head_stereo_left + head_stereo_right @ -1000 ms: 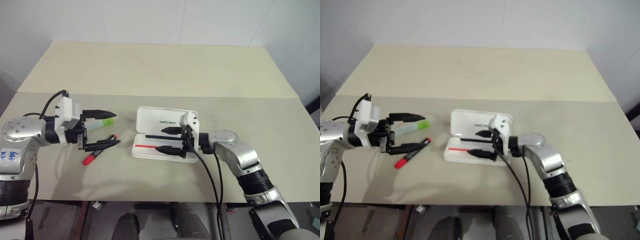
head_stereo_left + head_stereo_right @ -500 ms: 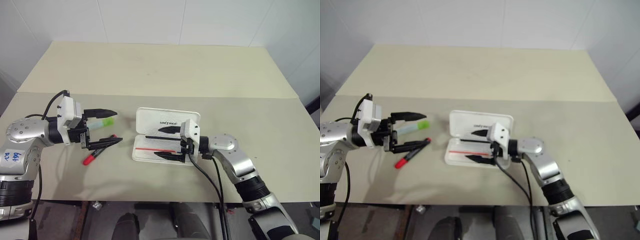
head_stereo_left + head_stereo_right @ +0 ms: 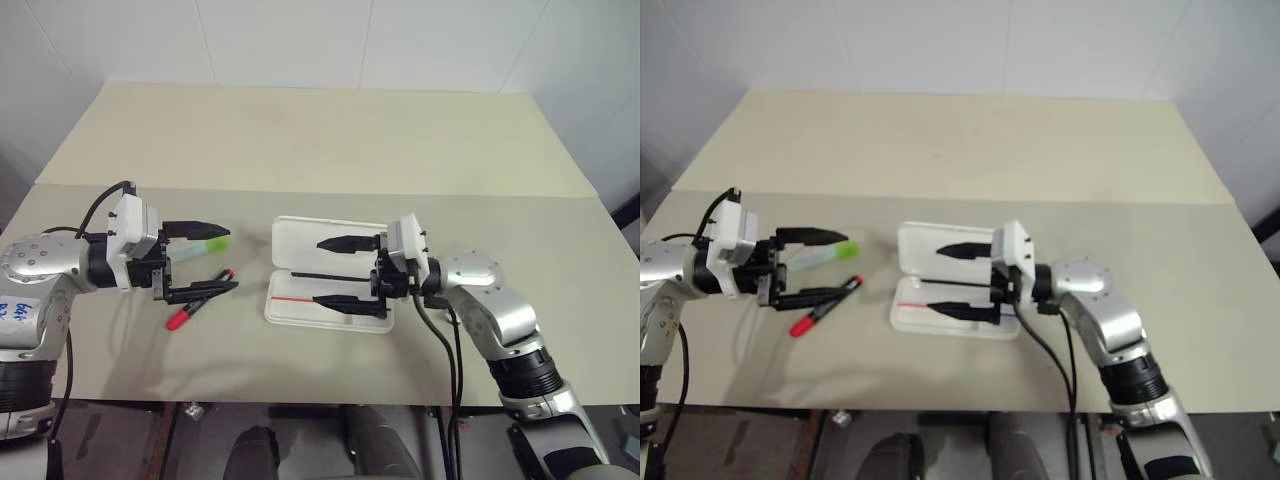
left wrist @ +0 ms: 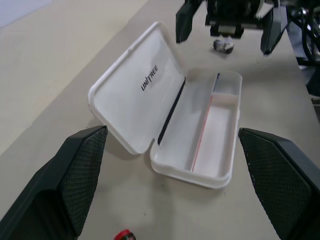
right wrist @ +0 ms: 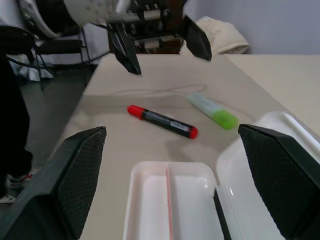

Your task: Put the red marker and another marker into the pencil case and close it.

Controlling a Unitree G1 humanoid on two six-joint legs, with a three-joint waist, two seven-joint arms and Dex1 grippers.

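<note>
1. Both arms: brushed silver metal shells, black joint rings.
2. White boxy wrist housings carry each black two-fingered left gripper point(image 3: 205, 258) and right gripper point(image 3: 335, 271).
3. Black cables loop off both wrists.
4. Finger pads cross-hatched.

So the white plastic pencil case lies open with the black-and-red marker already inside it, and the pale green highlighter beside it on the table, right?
Not quite. The open white plastic pencil case holds nothing; the black-and-red marker lies on the table near the pale green highlighter, as the right wrist view shows.

Left tool point(image 3: 204, 262) wide open, pointing right; right tool point(image 3: 340, 271) wide open, pointing left.
</note>
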